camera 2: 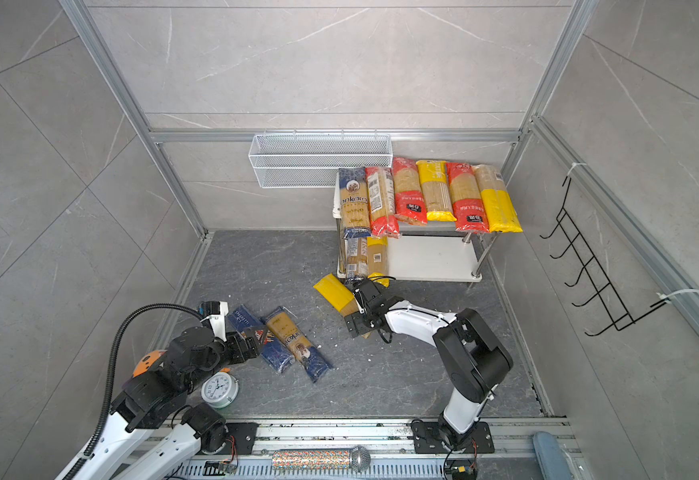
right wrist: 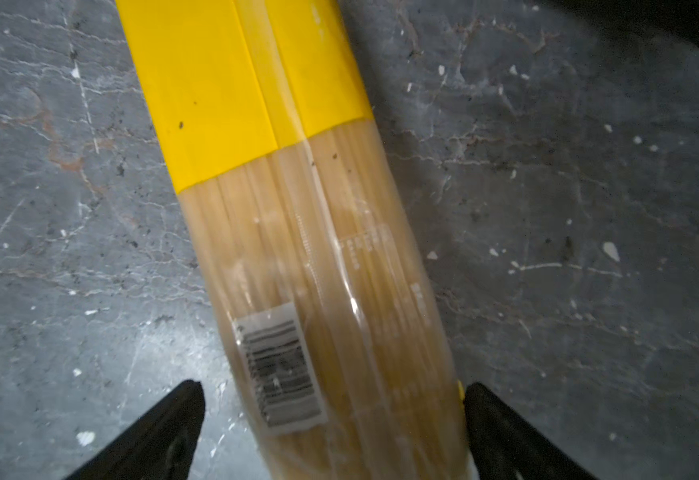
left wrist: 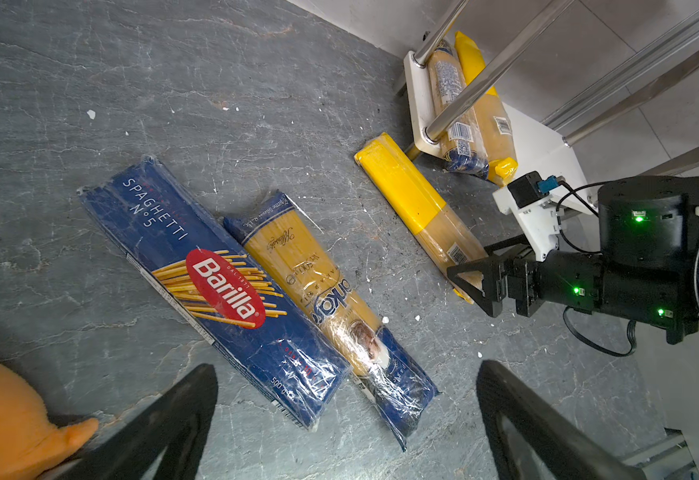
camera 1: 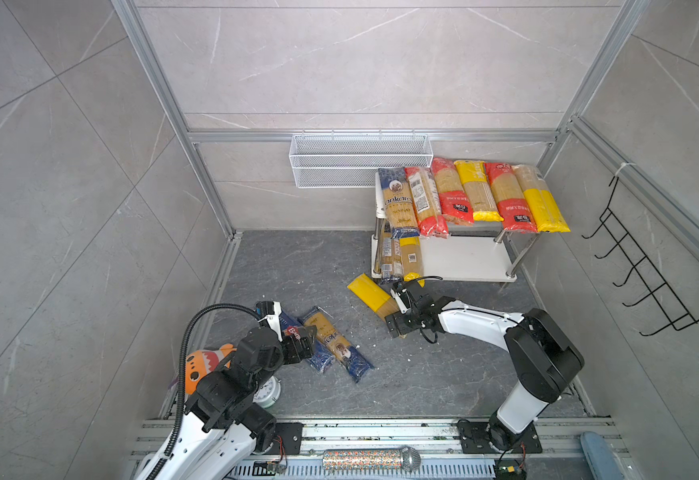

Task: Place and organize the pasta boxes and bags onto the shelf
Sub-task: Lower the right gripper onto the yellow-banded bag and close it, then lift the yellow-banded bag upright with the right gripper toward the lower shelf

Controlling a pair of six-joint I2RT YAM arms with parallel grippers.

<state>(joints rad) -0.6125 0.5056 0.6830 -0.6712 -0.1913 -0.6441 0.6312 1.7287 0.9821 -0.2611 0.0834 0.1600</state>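
Right gripper [right wrist: 333,399] is hanging wide open, low over the clear end of the yellow-ended bag [right wrist: 231,83]. Its black fingers [right wrist: 160,436] are straddling the pack by the barcode label. One finger is sitting right at the wrap's edge, the other is leaving a sliver of grey surface [right wrist: 588,208] beside it, and nothing is being squeezed. Left gripper [left wrist: 347,368] is gaping just as wide and holding nothing. It's hovering above the near ends of the dark blue Barilla box [left wrist: 214,282] and the blue-ended Ankara bag [left wrist: 322,299], which are lying side by side, touching, on a slant.

That yellow-ended bag is lying flat and diagonal on the surface, its yellow end pointing at the front left corner of the shelf [camera 1: 468,259] and coming close to it. The wrap is looking smooth, with pale strands showing through the clear half.

Up on the shelf, six packs [camera 1: 474,195] in red, yellow and blue are sitting in a row across the top board, their ends overhanging the front edge. Two more packs [camera 1: 410,257] are lying at the left end of the lower board, and the rest of that board is showing bare white. Open grey surface is stretching between the two arms and in front of the shelf. An orange plush toy [camera 1: 204,361] and an alarm clock [camera 2: 219,390] are crowding the left arm's base.
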